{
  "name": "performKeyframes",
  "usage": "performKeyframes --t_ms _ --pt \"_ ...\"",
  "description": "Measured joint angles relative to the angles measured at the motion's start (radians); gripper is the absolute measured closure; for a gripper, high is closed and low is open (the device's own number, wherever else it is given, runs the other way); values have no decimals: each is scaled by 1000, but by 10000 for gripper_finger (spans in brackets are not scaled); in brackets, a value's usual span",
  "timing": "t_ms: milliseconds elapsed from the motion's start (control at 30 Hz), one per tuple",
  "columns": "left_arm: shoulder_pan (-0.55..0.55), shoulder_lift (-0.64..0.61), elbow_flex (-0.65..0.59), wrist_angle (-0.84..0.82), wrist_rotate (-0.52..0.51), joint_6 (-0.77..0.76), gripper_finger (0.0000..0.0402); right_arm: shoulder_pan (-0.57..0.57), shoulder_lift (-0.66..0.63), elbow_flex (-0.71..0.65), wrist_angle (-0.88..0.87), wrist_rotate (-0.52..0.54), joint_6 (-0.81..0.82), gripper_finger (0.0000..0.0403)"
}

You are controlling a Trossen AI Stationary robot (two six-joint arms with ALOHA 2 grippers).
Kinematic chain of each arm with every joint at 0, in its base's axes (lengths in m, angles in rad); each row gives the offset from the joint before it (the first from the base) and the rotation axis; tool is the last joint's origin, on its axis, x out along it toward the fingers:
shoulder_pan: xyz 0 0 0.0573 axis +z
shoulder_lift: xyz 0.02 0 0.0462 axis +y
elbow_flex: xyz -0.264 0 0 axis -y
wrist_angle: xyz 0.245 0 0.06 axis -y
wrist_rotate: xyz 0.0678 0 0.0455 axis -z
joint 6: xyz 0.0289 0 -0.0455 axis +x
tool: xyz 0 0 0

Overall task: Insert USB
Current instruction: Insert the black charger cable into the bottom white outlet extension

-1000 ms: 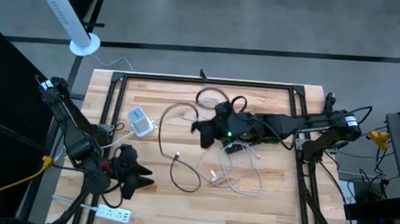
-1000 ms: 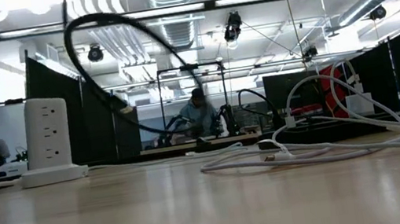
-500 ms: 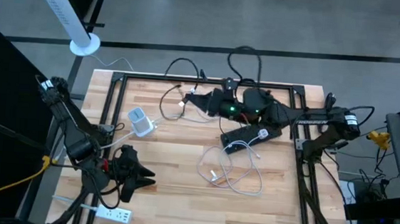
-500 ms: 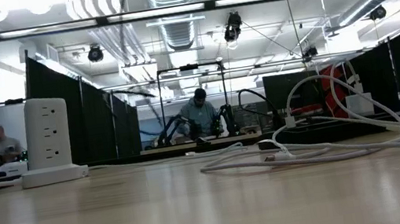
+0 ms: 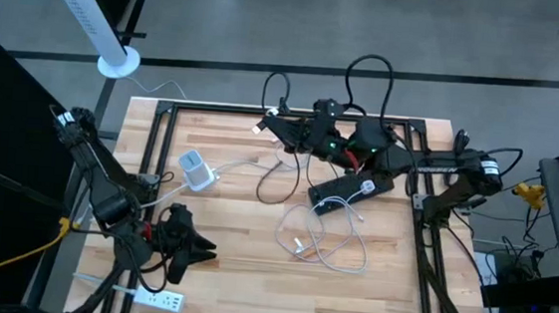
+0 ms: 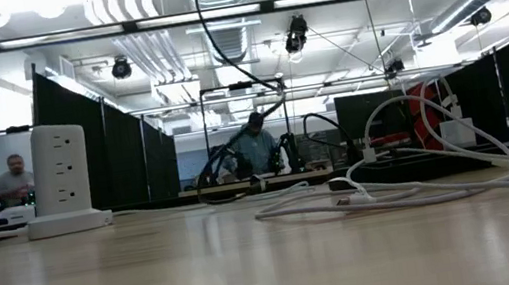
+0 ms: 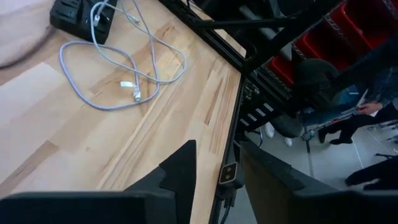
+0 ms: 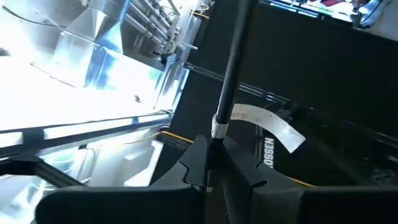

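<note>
Between the right tool's (image 8: 211,163) fingers a black cable (image 8: 231,68) is pinched just behind its white collar, held high over the far edge of the surface (image 5: 230,273). The plug end (image 5: 260,127) projects beyond the tool, well apart from the white charger (image 5: 196,170). Risks, as judged: the trailing loops may snag the arm or drag the black strip (image 5: 349,190) below; the slim cable could twist in the grip. Left tool (image 5: 190,248) waits part-open at the near corner.
</note>
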State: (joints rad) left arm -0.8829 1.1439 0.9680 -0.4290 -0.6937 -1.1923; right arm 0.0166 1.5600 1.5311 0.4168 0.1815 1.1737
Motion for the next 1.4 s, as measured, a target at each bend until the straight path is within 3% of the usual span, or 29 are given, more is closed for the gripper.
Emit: performKeyframes --t_ms 200,367,533,767,1067,1400 --pt "-1 0 0 0 106 -69 290 -1 0 0 3 -13 -4 388" --pt "-2 0 0 -28 302 -229 306 0 0 0 33 -34 -4 388" --pt "-19 25 0 -183 489 -416 334 0 0 0 178 -32 -5 388" --pt "-26 112 -1 -258 527 -424 355 9 5 0 514 56 -94 388" --pt "-51 230 -1 -271 709 -415 375 -2 7 0 651 90 -140 388" --pt "-75 222 0 -277 824 -469 377 -50 7 0 673 21 -110 388"
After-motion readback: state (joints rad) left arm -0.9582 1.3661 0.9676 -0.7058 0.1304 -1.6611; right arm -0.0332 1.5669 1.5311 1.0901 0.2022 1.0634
